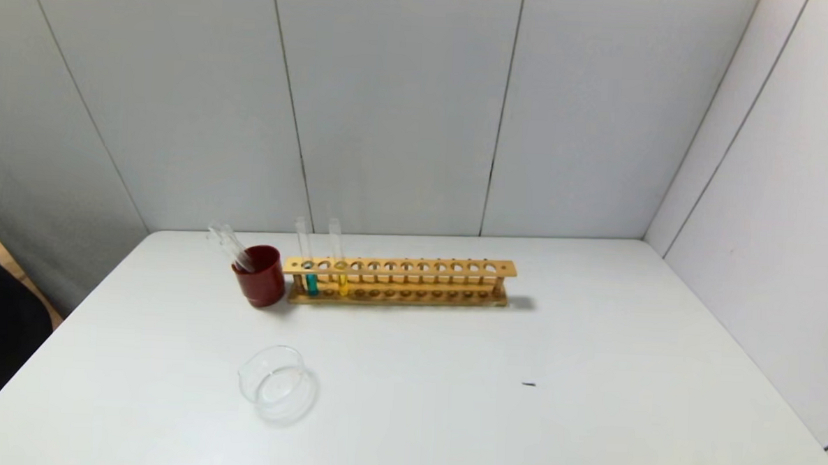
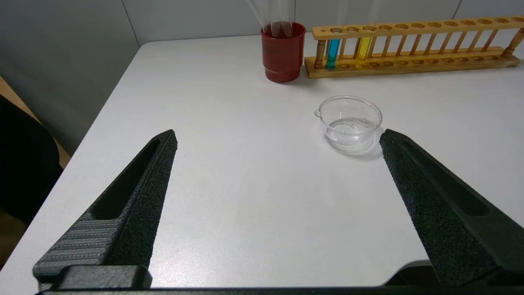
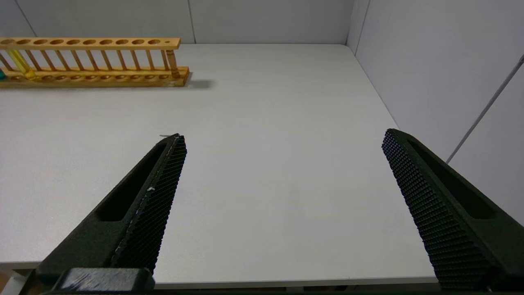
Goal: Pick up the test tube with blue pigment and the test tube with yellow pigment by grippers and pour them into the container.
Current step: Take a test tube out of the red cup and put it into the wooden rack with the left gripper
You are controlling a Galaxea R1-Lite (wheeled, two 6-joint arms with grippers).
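The test tube with blue pigment (image 1: 310, 282) stands upright in the far-left end of the wooden rack (image 1: 412, 283), and the test tube with yellow pigment (image 1: 342, 281) stands two holes to its right, so the two are near each other but apart. Just left of the rack sits a dark red cup (image 1: 261, 276) holding plain clear tubes (image 1: 230, 245) that lean out to the left. The container (image 1: 276, 384) lies on the counter (image 1: 518, 405), nearer than the rack and well apart from it, and looks empty.

Both arms are held well above the counter, at its near edge. The left gripper (image 2: 278, 137) has its jaws spread wide with nothing between them; the right gripper (image 3: 282, 137) is the same, facing bare counter right of the rack.

Risks, as I judge them: the tubes are thin and close together, so a wide jaw reaching for one could knock its neighbour or the red cup. Smooth glass may slip or crack under a poor squeeze. The low, light dish could be missed or nudged during pouring.
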